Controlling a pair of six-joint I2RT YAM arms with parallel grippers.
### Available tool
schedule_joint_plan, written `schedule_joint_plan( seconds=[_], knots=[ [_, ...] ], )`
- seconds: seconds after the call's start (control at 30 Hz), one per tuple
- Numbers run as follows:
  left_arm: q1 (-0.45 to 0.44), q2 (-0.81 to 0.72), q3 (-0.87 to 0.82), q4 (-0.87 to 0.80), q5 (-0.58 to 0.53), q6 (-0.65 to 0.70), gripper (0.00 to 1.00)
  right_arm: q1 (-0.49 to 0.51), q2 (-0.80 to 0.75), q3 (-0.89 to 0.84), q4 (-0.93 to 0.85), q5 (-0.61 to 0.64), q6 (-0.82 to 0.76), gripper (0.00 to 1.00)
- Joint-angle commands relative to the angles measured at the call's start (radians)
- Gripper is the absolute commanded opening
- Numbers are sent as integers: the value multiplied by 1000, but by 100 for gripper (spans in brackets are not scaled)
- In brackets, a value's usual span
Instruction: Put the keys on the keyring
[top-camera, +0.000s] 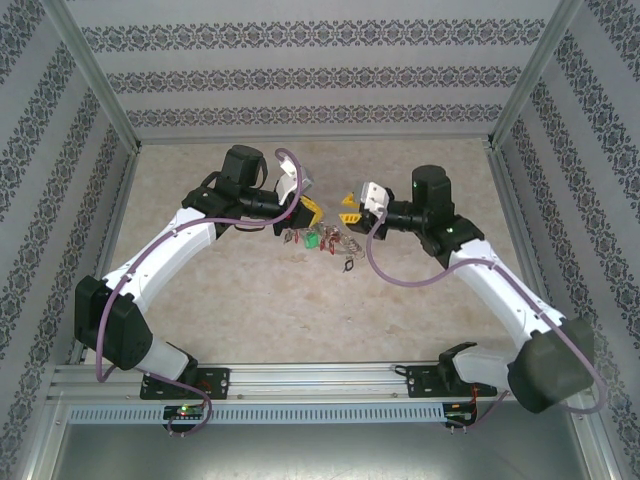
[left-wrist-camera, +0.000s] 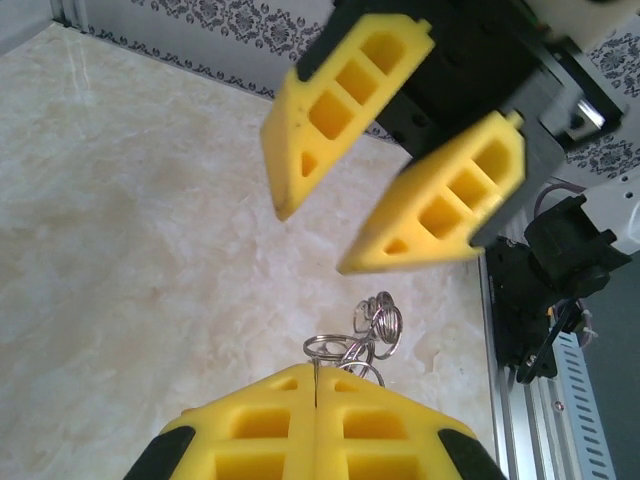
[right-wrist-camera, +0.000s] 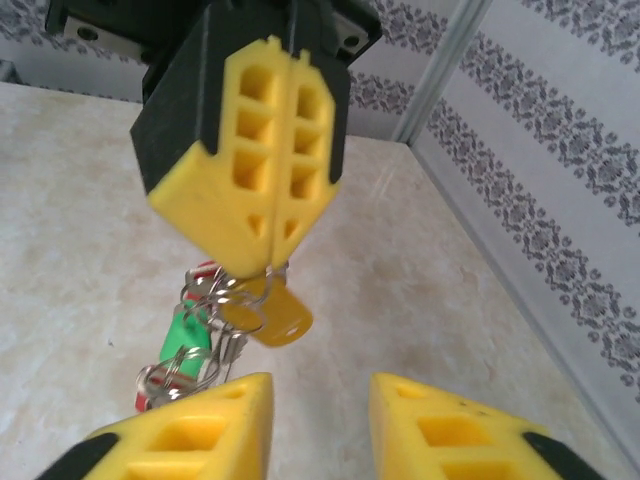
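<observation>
My left gripper (left-wrist-camera: 316, 376) is shut on the thin wire of the keyring (left-wrist-camera: 316, 366), and a cluster of small silver rings (left-wrist-camera: 372, 332) hangs just past its fingertips. In the right wrist view the left gripper (right-wrist-camera: 268, 260) holds a dangling bunch of keys with a yellow tag (right-wrist-camera: 277, 316), a green tag (right-wrist-camera: 184, 340) and red tags (right-wrist-camera: 204, 270). My right gripper (right-wrist-camera: 318, 384) stands open just in front of the bunch with nothing between its fingers. From above, the left gripper (top-camera: 308, 213) and the right gripper (top-camera: 350, 208) face each other over the keys (top-camera: 318, 240).
A single black-tagged key (top-camera: 347, 266) hangs from the bunch above the beige table (top-camera: 250, 300). Patterned walls and metal posts enclose the table on three sides. An aluminium rail (top-camera: 320, 385) runs along the near edge.
</observation>
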Motion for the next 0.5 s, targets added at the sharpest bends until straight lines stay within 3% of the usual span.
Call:
schedule_joint_plan(
  seconds=[0.0,0.23,0.47],
  knots=[
    [-10,-5,12,37,57,27,0,0,70,61,-53,-173,-48,28],
    [-11,-10,12,28,65,33,0,28,116,98,-112,-173,-133,33],
    [-10,-3,17,42,86,32,0,46,130,105,-132,-165,-158,29]
  ],
)
